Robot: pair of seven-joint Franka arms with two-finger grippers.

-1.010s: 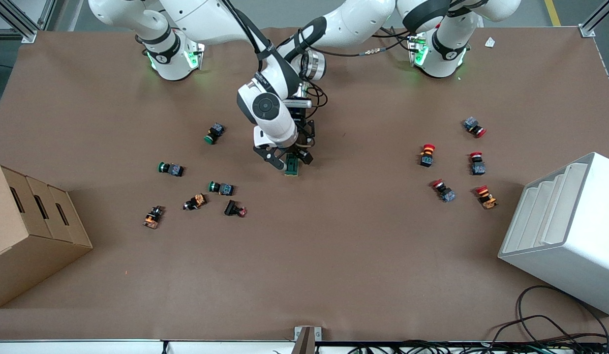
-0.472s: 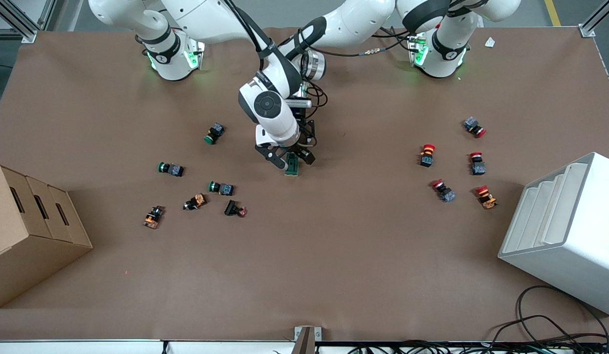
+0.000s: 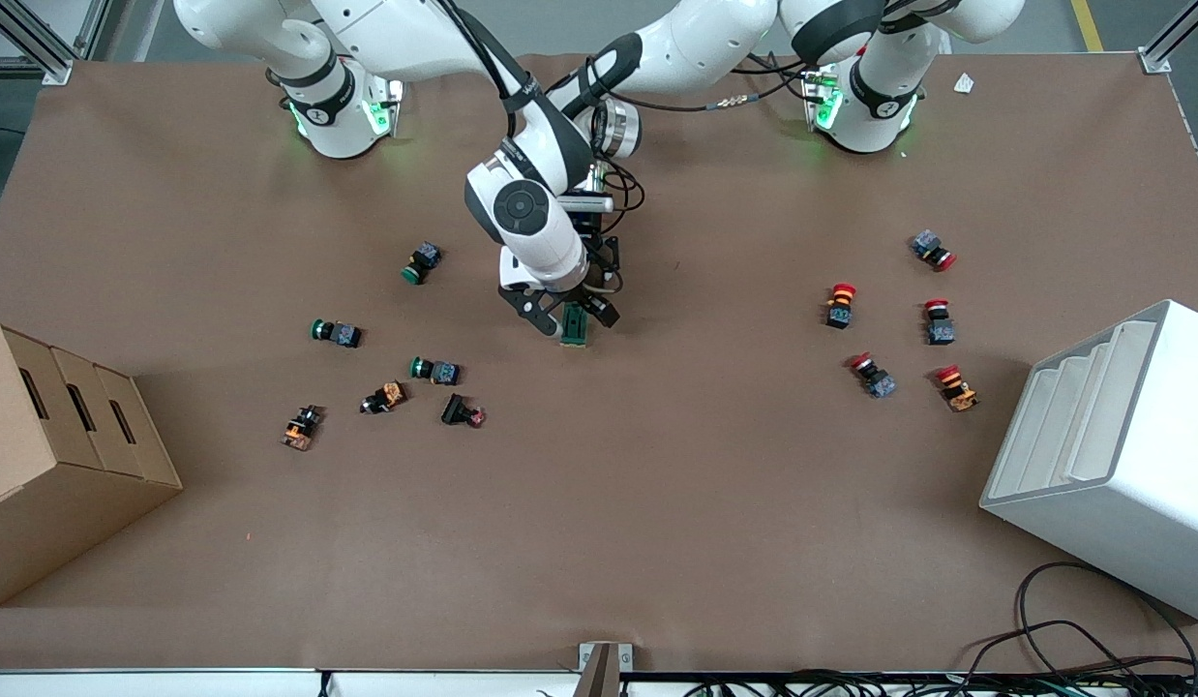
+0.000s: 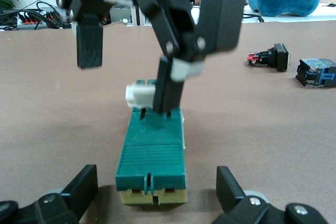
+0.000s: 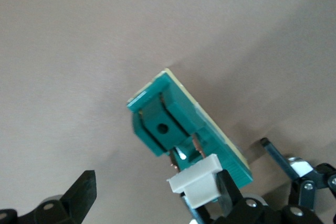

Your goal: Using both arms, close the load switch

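Note:
The load switch (image 3: pixel 576 329) is a dark green block with a cream base, lying mid-table. In the left wrist view (image 4: pixel 152 156) its white lever (image 4: pixel 137 94) stands raised at the end nearer the front camera. My right gripper (image 3: pixel 589 316) is open over the switch. One of its fingers (image 4: pixel 168 87) presses against the lever, which also shows in the right wrist view (image 5: pixel 197 182); the other hangs free. My left gripper (image 4: pixel 155 192) is open, its fingers either side of the switch's other end, not touching. The right hand hides a small part of it in the front view.
Green-capped push buttons (image 3: pixel 424 261) and other small parts lie toward the right arm's end. Red-capped push buttons (image 3: pixel 839 305) lie toward the left arm's end. A cardboard box (image 3: pixel 67 455) and a white rack (image 3: pixel 1112 455) stand at the table's ends.
The right arm's wrist has shifted very slightly over the switch. The switch and the left gripper stay where they were.

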